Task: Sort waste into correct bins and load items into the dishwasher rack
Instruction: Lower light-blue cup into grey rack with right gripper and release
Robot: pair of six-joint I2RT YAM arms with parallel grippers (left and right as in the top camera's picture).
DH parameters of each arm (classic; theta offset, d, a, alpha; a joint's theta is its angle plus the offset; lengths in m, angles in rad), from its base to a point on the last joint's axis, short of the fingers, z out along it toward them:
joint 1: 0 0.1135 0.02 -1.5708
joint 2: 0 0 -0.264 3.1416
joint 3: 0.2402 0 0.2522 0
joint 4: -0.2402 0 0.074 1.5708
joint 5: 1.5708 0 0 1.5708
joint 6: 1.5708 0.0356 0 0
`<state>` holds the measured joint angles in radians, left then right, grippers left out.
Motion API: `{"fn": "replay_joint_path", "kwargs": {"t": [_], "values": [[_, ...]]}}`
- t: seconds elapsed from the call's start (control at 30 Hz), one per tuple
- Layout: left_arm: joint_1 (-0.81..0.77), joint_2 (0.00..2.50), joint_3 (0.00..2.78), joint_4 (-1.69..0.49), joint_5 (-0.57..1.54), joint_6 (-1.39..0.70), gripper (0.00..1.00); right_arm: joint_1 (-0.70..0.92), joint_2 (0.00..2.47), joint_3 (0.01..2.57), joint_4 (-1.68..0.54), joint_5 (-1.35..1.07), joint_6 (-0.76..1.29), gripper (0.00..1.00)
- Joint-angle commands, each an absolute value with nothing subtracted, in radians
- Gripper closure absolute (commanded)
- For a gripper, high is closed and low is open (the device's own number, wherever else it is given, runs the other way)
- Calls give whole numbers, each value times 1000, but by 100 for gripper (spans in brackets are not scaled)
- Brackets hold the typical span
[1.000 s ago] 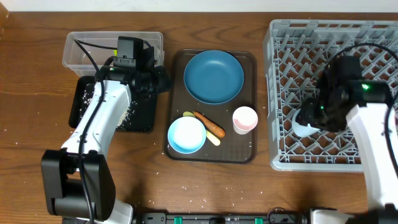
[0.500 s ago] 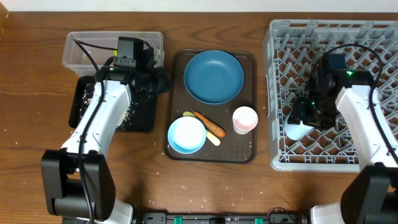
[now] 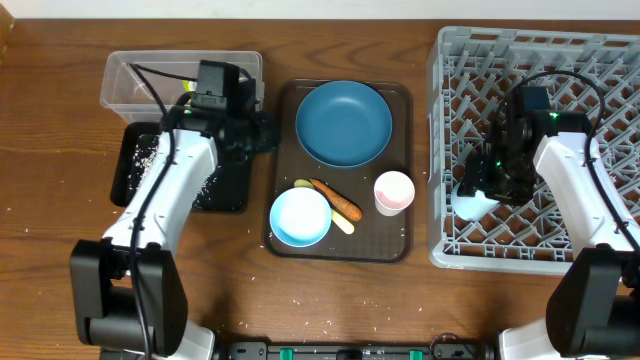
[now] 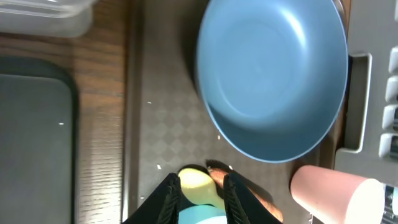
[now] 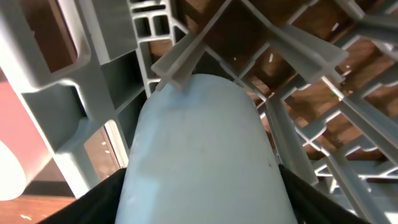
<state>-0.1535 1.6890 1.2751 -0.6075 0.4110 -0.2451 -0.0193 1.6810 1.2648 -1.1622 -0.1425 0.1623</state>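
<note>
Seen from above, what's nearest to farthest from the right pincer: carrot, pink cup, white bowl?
From the right pincer, letting go of a pale blue cup:
1. Pink cup, right side of the tray.
2. Carrot, tray's middle.
3. White bowl, tray's front left.

Overhead cam looks straight down from high, takes in the whole table. Left wrist cam faces down, low over the dark brown tray; blue plate at upper right, rack edge at right. Right wrist cam is v. close inside the rack, blue cup filling the frame. Overhead shares tray, plate & pink cup w/ left wrist, rack & blue cup w/ right wrist
</note>
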Motion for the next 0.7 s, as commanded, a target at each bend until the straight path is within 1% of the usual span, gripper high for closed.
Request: {"fn": "replay_joint_path", "kwargs": {"t": [0.0, 0.23, 0.43, 0.6, 0.67], "values": [[-178, 1695, 1264, -613, 369, -218, 74, -10, 1685, 1261, -1163, -147, 147, 27], [-215, 1695, 1264, -609, 345, -196, 74, -10, 1680, 1299, -1188, -156, 147, 21], [-217, 1695, 1264, -610, 347, -164, 74, -10, 1652, 1448, -1273, -169, 125, 21], [-265, 1695, 1264, -614, 364, -63, 73, -10, 1629, 1587, -1306, -169, 121, 21], [-308, 1695, 1264, -614, 395, 4, 70, -10, 1627, 1622, -1303, -170, 121, 20]]}}
